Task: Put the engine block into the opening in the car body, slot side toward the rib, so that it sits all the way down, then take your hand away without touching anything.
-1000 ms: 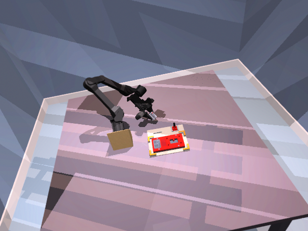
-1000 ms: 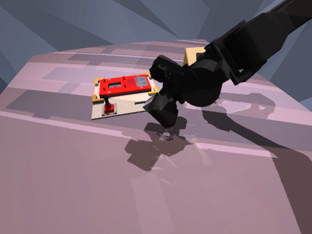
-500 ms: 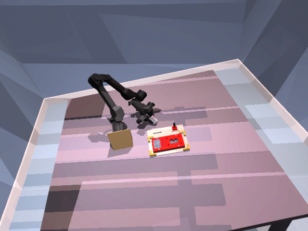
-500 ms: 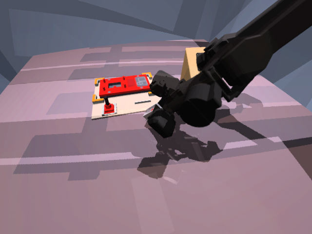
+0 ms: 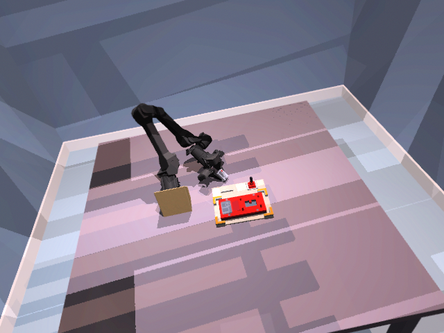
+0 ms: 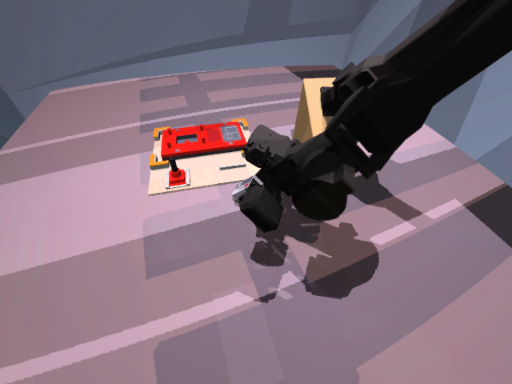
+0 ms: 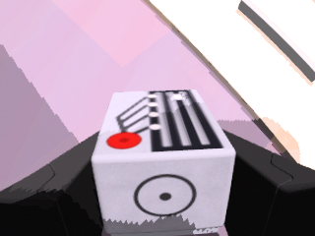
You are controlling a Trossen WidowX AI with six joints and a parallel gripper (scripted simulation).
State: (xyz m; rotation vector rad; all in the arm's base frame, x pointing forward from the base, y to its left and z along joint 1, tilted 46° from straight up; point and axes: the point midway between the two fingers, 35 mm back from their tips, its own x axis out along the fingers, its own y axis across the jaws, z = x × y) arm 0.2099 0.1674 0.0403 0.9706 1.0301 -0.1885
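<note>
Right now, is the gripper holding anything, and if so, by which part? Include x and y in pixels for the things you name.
Yes: the gripper (image 5: 223,175) (image 6: 247,188) (image 7: 157,138) holds the engine block (image 5: 223,175) (image 6: 245,188) (image 7: 162,169), gripped by two opposite sides, left and right of the face with the black circle.

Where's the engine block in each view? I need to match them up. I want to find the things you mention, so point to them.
Top: engine block (image 5: 223,175) (image 6: 245,188) (image 7: 164,169), just right of centre.
Exterior: at centre, mostly hidden by the gripper (image 5: 216,176) (image 6: 252,186) (image 7: 157,138).
Wrist: low centre, large.
Shared landmark: pale board (image 5: 238,187) (image 6: 206,180) (image 7: 221,44).
</note>
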